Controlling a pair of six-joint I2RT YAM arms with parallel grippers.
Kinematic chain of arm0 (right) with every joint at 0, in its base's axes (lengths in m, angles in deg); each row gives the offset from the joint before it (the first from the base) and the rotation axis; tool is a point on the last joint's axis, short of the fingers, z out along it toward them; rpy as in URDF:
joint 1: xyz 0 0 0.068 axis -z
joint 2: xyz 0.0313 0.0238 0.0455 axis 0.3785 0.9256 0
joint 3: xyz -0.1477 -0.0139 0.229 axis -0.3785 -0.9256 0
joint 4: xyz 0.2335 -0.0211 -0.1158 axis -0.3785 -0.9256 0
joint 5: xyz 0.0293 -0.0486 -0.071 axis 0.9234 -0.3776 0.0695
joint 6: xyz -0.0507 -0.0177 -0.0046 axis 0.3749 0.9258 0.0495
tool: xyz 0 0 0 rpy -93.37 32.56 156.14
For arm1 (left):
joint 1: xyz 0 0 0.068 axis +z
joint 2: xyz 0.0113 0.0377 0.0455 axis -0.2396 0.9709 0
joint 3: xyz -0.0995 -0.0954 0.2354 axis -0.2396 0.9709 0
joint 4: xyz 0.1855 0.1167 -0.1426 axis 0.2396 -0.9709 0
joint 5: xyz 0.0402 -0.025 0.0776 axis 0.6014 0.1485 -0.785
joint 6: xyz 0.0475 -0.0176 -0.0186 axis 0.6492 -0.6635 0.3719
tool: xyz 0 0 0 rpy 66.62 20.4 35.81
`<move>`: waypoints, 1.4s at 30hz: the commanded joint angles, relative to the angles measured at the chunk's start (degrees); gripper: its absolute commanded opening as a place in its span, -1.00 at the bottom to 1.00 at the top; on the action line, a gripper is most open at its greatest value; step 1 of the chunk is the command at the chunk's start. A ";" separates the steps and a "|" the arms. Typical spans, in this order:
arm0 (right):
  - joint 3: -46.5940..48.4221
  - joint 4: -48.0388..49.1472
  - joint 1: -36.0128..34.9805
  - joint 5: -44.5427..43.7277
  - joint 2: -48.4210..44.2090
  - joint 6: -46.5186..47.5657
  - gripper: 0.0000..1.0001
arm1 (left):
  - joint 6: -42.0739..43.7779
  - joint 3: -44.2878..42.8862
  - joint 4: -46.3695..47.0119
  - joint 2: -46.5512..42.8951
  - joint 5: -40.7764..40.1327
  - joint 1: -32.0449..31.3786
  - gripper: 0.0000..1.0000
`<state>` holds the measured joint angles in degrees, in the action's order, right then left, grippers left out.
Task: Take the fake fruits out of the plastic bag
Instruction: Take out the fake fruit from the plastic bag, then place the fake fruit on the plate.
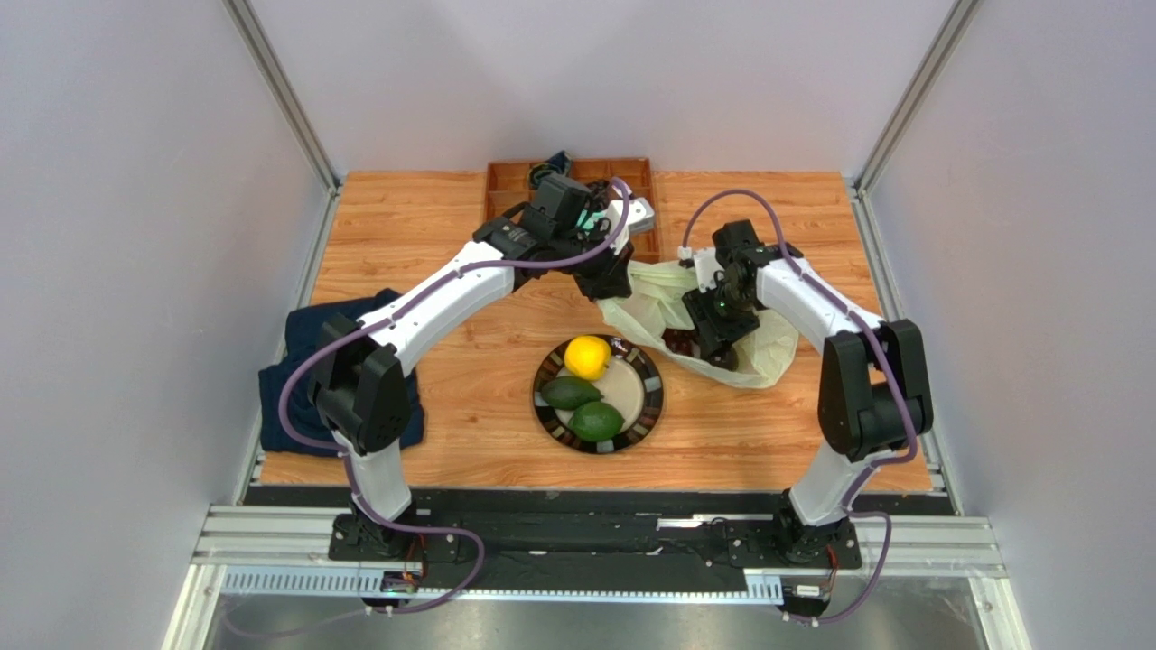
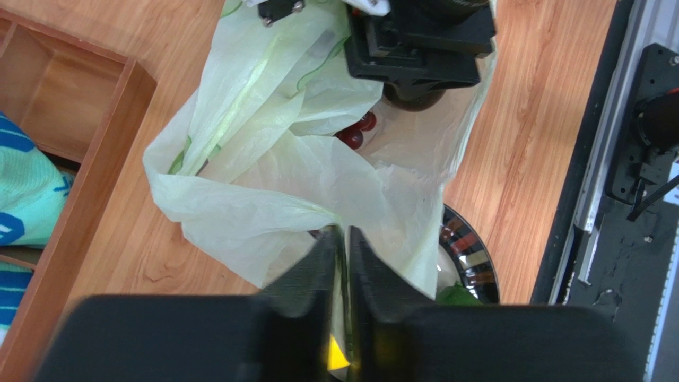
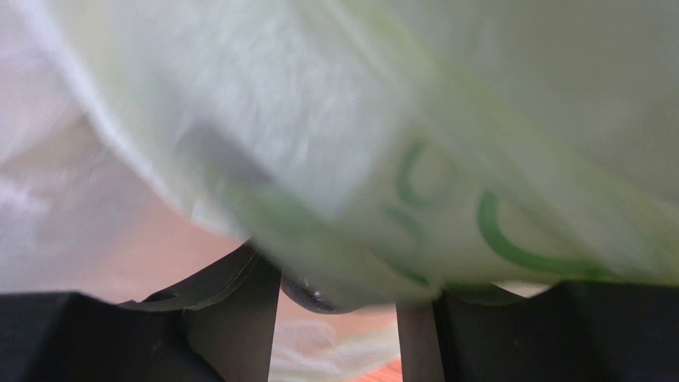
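The plastic bag lies right of the plate; it also shows in the left wrist view. My left gripper is shut on a fold of the bag's edge and holds it up. My right gripper reaches into the bag's mouth, jaws open, film draped over them and a dark glossy round thing between the fingers. Red-purple grapes show inside the bag. One lemon and two avocados lie on the plate.
A wooden compartment tray stands at the back, with teal-and-white socks in it. A dark navy cloth lies at the table's left edge. The plate's rim sits just beside the bag.
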<state>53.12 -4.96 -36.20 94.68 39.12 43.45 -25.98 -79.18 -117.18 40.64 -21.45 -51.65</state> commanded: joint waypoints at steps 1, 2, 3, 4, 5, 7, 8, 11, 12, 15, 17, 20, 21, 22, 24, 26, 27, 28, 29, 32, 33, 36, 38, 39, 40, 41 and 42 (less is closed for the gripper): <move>2.34 -3.45 -0.02 -1.47 -12.05 3.80 -0.24 | 1.10 -3.64 -0.04 -3.26 1.21 -0.10 -0.39; 3.39 -4.51 -0.02 -1.29 -15.82 4.50 -0.24 | 1.10 -4.17 -0.22 -3.52 1.04 -0.10 -0.19; 5.58 -6.87 0.07 -0.77 -17.86 4.51 -0.25 | 1.18 -5.22 -0.30 -3.79 0.69 -0.10 -0.10; 6.91 -8.11 -0.11 0.80 -19.44 4.59 -0.26 | 1.18 -5.84 -0.31 -4.23 0.25 -0.10 -0.03; 7.79 -9.08 -0.19 1.52 -20.85 4.16 -0.26 | 1.27 -6.28 -0.39 -5.01 -0.19 -0.01 0.07; 10.43 -11.80 -0.80 5.01 -24.72 3.45 -0.26 | 1.36 -7.60 -0.74 -6.07 -1.59 -0.10 0.18; 11.48 -12.94 -1.51 5.82 -25.86 3.10 -0.26 | 1.45 -8.13 -1.01 -7.38 -2.99 -0.01 0.31; 13.68 -15.85 -6.24 8.81 -29.73 3.62 -0.25 | 2.15 -9.63 -1.36 -11.15 -7.13 0.16 0.54; 13.77 -15.85 -8.00 9.17 -30.70 4.58 -0.24 | 2.15 -9.71 -1.45 -12.22 -8.36 0.34 0.55; 13.60 -16.21 -17.22 10.92 -33.25 8.01 -0.21 | 1.97 -7.62 -1.45 -17.05 -13.45 1.65 0.69; 13.68 -15.68 -23.82 11.54 -32.91 8.98 -0.20 | 2.06 -5.25 -1.19 -20.90 -17.14 3.14 0.73; 15.87 -15.59 -30.24 13.65 -28.44 10.57 -0.19 | 2.33 0.73 -1.88 -25.74 -18.83 6.73 0.73; 16.41 -15.24 -30.95 14.96 -27.21 11.27 -0.19 | 1.98 3.61 -2.06 -26.81 -18.57 7.71 0.74; 16.76 -14.89 -31.48 15.67 -25.54 12.93 -0.19 | 1.54 5.12 -2.50 -27.95 -17.43 8.77 0.73; 18.08 -13.75 -31.75 17.07 -21.06 15.13 -0.20 | 1.10 9.33 -2.42 -31.29 -16.72 11.23 0.71; 19.04 -13.48 -31.92 17.60 -16.15 16.46 -0.22 | -0.04 12.68 -2.24 -34.44 -13.75 14.20 0.70; 19.74 -13.65 -31.92 18.39 -14.81 16.63 -0.24 | -1.70 13.48 -2.24 -35.33 -12.08 15.53 0.69; 19.93 -13.92 -32.10 18.48 -13.76 16.46 -0.25 | -2.33 14.10 -2.24 -36.21 -9.45 16.85 0.68; 20.01 -14.79 -32.01 18.57 -11.92 16.37 -0.25 | -2.59 14.97 -2.24 -37.70 -8.81 18.86 0.66; 19.93 -16.55 -32.01 19.01 -11.11 16.28 -0.26 | -1.55 16.82 -2.24 -40.43 -7.93 20.99 0.65; 19.23 -16.82 -31.92 18.75 -11.11 16.37 -0.26 | -1.28 17.26 -2.15 -40.88 -7.67 21.51 0.64; 17.39 -17.17 -31.66 16.66 -10.24 16.28 -0.26 | -1.71 19.11 -1.54 -42.28 -5.65 23.36 0.62; 15.27 -15.51 -31.57 13.67 -9.01 15.67 -0.28 | -2.24 20.16 -1.19 -42.90 -3.54 24.51 0.61; 14.75 -14.89 -31.05 11.74 -8.22 15.06 -0.29 | -2.42 20.25 -1.27 -42.99 -2.84 24.77 0.61; 14.05 -14.02 -30.61 10.94 -6.64 14.62 -0.29 | -2.33 20.34 -1.45 -43.25 -1.70 25.12 0.61; 13.69 -12.18 -30.26 10.23 -5.84 14.18 -0.29 | -2.33 20.34 -1.71 -43.25 -1.25 25.21 0.61; 13.69 -11.21 -29.30 8.92 -4.97 13.65 -0.30 | -2.16 20.26 -2.23 -43.25 -0.81 25.21 0.61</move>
<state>68.36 -20.63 -67.56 109.06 30.66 58.51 -27.16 -59.38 -120.04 -2.05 -27.00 -27.30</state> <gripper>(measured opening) 0.505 0.804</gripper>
